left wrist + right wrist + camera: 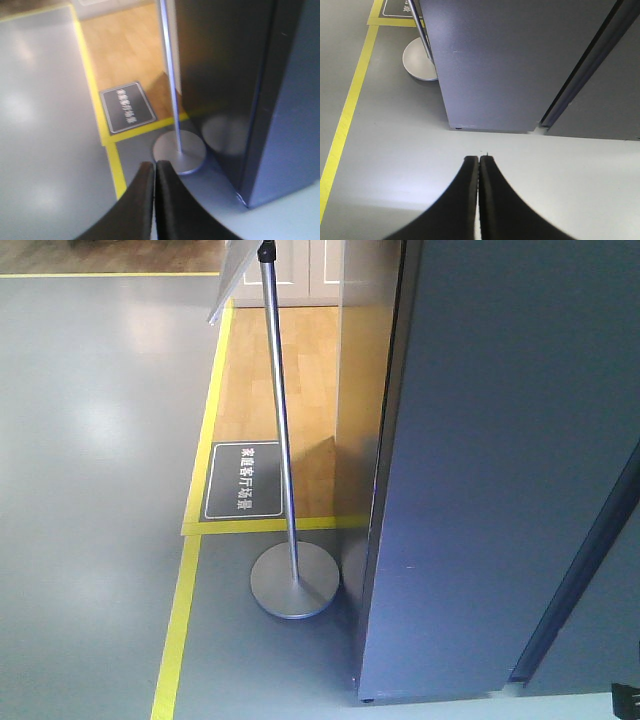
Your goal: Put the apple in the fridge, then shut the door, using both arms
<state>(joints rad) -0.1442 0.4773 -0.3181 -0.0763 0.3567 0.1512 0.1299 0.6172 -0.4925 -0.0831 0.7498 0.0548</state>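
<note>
1. While both wrist views look down at the floor, left gripper [154, 165] reads pressed closed: black fingers [142, 200] meet tip to tip, nothing between them.
2. Right gripper [479, 160] same: fingers [495, 205] touching along full length, holding nothing.
3. Apple not visible in any view; position cannot be told.
4. Fridge [500, 460] fills right side of front view: dark grey outer faces only, white interior not visible. Also in left wrist view [235, 85] and right wrist view [515, 60].
5. Door [600, 610] at far right, dark grey, split from the main panel by a dark diagonal seam. Looks flush with the panel; fully latched or not, cannot tell.
6. Sign stand [283, 420] just left of fridge: thin metal pole, round grey base [294, 583] on grey floor [90, 440], base near the fridge's bottom corner, not visibly touching.
7. Tilted board at pole top, cut off by upper edge of front view.
8. Yellow tape [185, 610] runs along floor left of base, bordering a wood-floored patch [300, 360].
9. Dark floor plate [243, 480] with white characters lying inside the taped corner, beside the pole.
10. Right gripper hangs over pale floor in front of fridge; left gripper over tape line near the base.
</note>
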